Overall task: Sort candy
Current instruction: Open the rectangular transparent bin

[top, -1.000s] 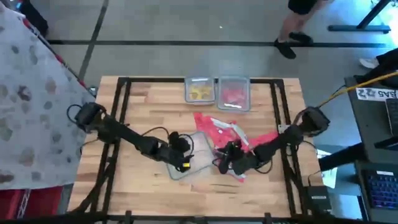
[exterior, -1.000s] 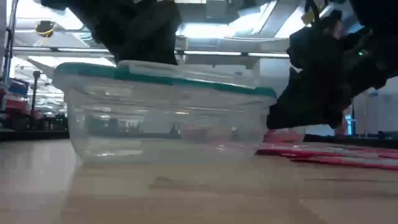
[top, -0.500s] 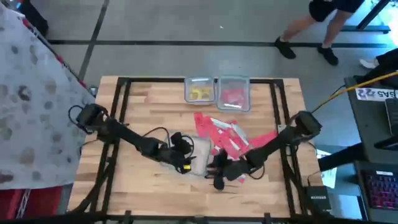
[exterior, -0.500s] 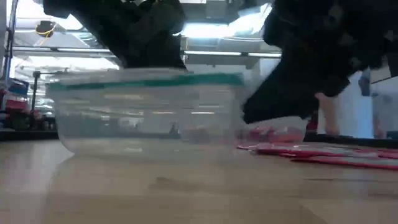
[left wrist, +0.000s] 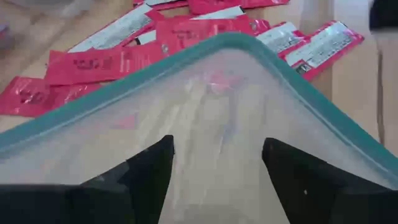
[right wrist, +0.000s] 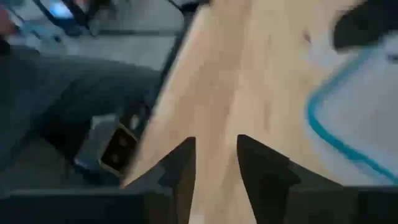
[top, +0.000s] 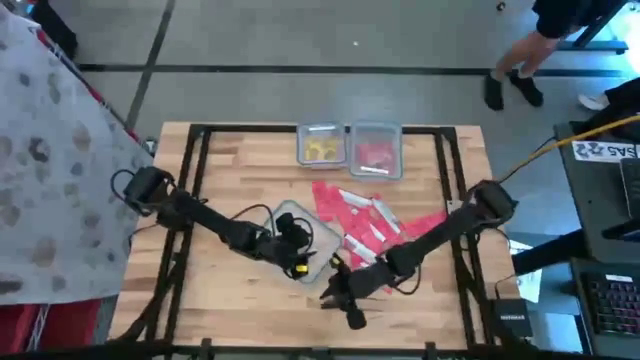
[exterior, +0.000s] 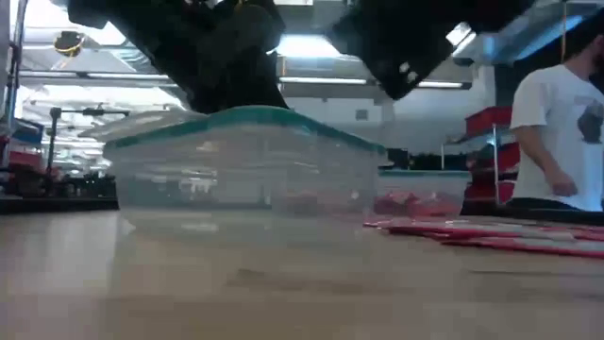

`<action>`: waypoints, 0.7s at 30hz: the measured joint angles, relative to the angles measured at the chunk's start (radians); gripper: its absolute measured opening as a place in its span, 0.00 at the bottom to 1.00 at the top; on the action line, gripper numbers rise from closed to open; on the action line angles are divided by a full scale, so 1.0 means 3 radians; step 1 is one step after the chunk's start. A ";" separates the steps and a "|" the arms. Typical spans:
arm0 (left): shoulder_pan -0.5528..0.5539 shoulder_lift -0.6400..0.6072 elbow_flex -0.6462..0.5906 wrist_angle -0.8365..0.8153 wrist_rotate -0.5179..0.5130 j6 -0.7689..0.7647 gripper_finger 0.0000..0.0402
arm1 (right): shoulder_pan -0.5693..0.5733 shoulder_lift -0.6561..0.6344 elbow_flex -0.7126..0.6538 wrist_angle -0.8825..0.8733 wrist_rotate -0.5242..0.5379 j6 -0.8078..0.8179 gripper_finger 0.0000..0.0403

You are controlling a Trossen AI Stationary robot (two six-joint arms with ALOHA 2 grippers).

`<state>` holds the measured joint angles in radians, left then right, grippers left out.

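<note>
Candy (top: pixel 362 218): flat pink packets fanned frame centre on counter (top: pixel 230 160). Likely light, slick, limp; pinch by edge. Left end effector (top: pixel 291 243) spread over tub (top: pixel 304 235). Right end effector (top: pixel 340 300) empty, narrowly open, lower centre.

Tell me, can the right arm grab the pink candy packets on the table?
Probably yes. The right gripper hangs over bare wood near the table's front, fingers apart and empty, and the pink candy packets lie uncovered close beside that arm.
</note>
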<state>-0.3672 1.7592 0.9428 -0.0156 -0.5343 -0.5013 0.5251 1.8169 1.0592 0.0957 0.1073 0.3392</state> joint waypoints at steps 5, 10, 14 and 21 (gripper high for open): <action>0.0000 0.0003 -0.0001 0.0000 0.0000 -0.0001 0.59 | 0.0070 -0.0051 -0.0128 -0.0352 0.0174 -0.0026 0.26; -0.0020 0.0003 -0.0001 -0.0005 -0.0001 0.0000 0.59 | 0.0079 -0.0051 -0.0555 -0.0098 0.0397 0.0160 0.26; -0.0020 0.0003 -0.0001 -0.0005 -0.0001 0.0003 0.59 | 0.0071 -0.0051 -0.0951 0.0596 0.0768 0.0247 0.26; -0.0019 0.0003 -0.0002 -0.0005 0.0038 0.0041 0.59 | -0.0172 -0.0051 -0.1644 0.2048 0.0915 0.0252 0.26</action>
<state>-0.3729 1.7599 0.9423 -0.0171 -0.5227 -0.4889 0.4735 1.8015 0.5661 0.7101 0.3817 0.4147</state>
